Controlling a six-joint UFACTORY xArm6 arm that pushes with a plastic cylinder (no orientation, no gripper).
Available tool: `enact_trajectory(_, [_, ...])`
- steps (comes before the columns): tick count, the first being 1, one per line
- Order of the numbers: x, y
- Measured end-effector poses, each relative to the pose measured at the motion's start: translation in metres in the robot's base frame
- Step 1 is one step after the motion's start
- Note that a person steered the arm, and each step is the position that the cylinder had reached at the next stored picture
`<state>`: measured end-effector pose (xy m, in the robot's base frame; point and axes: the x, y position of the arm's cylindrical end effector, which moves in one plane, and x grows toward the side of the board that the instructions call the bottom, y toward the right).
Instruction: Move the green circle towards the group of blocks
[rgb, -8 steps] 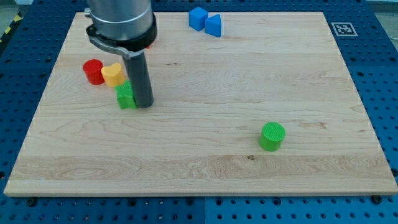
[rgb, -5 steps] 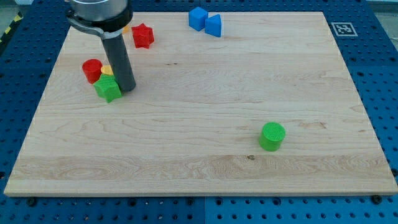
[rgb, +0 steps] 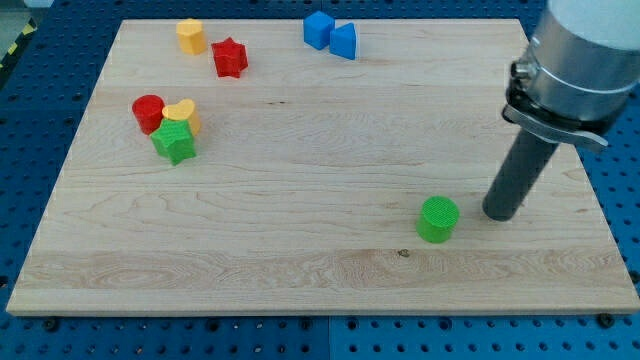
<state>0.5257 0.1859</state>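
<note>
The green circle (rgb: 438, 218) lies toward the table's bottom right, short of the bottom edge and well apart from every other block. My tip (rgb: 499, 214) rests on the board just beside it, on the side nearer the right edge, with a narrow strip of bare wood between them; no contact is visible. There are no fingers on this rig, only a plain rod, so nothing is gripped or clamped; any movement must come from pushing. The nearest cluster sits near the left edge: a red cylinder (rgb: 148, 112), a yellow heart (rgb: 183, 113) and a green star (rgb: 175, 142), all touching or nearly so. A yellow block (rgb: 190, 35) and a red star (rgb: 229, 57) lie near the top left corner, slightly apart from each other. A blue cube (rgb: 318, 28) and a blue wedge (rgb: 343, 40) touch at the top edge, near the middle. Assessment: the task is not begun in effect; the circle has the full stretch of bare table to cross. The tip appears well placed for a leftward push. Remaining: make contact, then drive the circle left and somewhat toward the top edge.
</note>
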Motion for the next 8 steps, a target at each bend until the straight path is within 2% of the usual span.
enact_trajectory(2, [0.013, 0.0])
enact_trajectory(4, [0.047, -0.003])
enact_trajectory(5, [0.046, -0.004])
enact_trajectory(8, [0.026, -0.063])
